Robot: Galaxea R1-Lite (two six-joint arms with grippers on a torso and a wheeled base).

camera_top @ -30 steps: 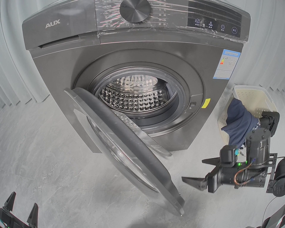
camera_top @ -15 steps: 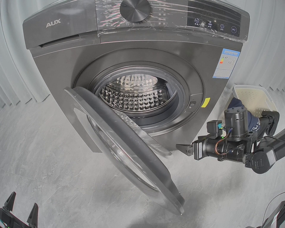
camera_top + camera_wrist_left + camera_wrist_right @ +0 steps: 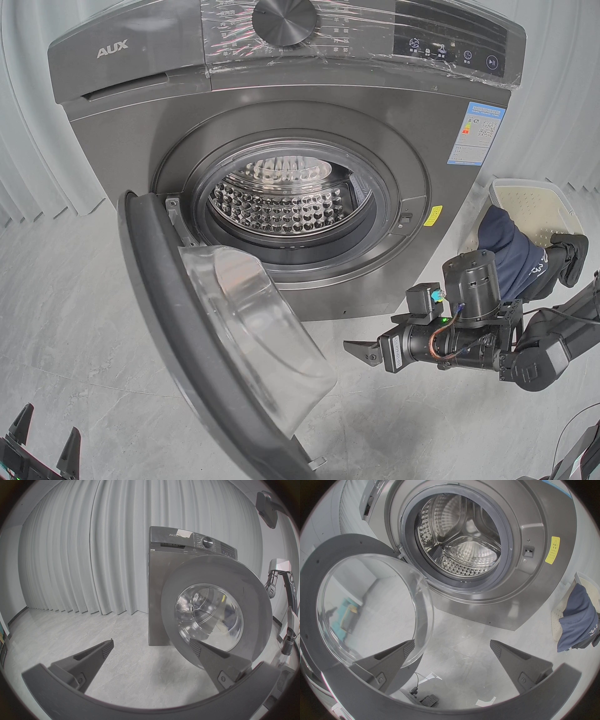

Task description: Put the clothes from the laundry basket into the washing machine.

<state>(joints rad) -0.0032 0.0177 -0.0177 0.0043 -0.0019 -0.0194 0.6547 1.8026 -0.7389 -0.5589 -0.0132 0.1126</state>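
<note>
The grey washing machine [image 3: 281, 112] stands with its door [image 3: 187, 337] swung wide to the left, and the steel drum [image 3: 281, 194] holds no clothes. Right of the machine is a white laundry basket [image 3: 537, 200]. A navy garment [image 3: 509, 250] hangs over its rim, with a black one [image 3: 565, 253] beside it. My right gripper [image 3: 357, 350] hovers open and holds nothing, low before the machine's right front corner, pointing left, well short of the basket. Its own view takes in the drum [image 3: 459, 539], the door [image 3: 372, 605] and the navy garment [image 3: 576, 617]. My left gripper [image 3: 51, 420] is open at the lower left.
Grey floor tiles [image 3: 81, 325] spread around the machine, and pleated curtains [image 3: 78, 558] hang behind it. The open door [image 3: 215, 611] juts far out over the floor between my two arms. Scraps and a small dark object [image 3: 428, 698] lie on the floor below the right gripper.
The door has swung much wider open to the left. My right gripper moved from low on the right toward the machine, then left and slightly down. The left gripper stayed put.
</note>
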